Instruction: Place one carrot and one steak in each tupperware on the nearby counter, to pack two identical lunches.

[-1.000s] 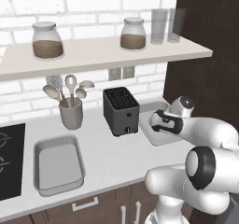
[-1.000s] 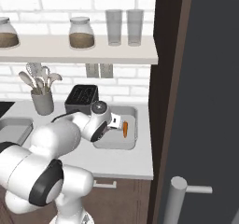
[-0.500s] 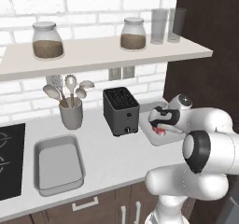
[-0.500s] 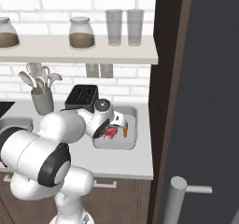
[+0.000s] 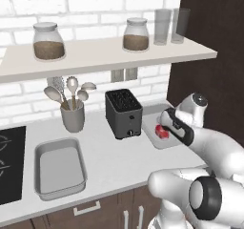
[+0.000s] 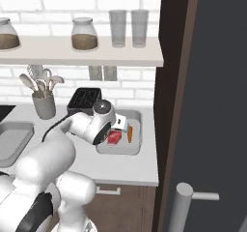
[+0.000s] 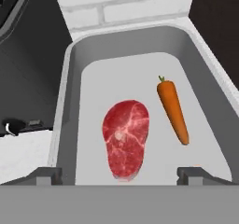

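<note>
The right tupperware (image 7: 70, 101) (image 6: 118, 151) (image 5: 157, 143) sits on the counter (image 5: 119, 156) beside the toaster. A raw red steak (image 7: 125, 136) (image 6: 114, 137) (image 5: 163, 132) lies flat inside it, with an orange carrot (image 7: 173, 110) (image 6: 129, 133) alongside to its right, the two apart. My gripper (image 7: 120, 174) (image 6: 118, 125) (image 5: 167, 124) hovers just above the tray's near end. It is open, its fingertips (image 7: 49, 174) spread wide with nothing between them. The left tupperware (image 5: 38, 149) (image 6: 12, 139) stands empty next to the stovetop.
A black toaster (image 5: 123, 113) (image 6: 85, 99) stands close on the tray's left. A grey utensil holder (image 5: 72, 116) is behind the left tray. The black stovetop (image 5: 9, 166) is at far left, a dark tall cabinet (image 6: 212, 105) at right, and a shelf (image 5: 95, 54) with jars overhead.
The steak, unseen in the right tray a second ago, now lies there beside the carrot. My hand has let it go and drawn back slightly above the tray.
</note>
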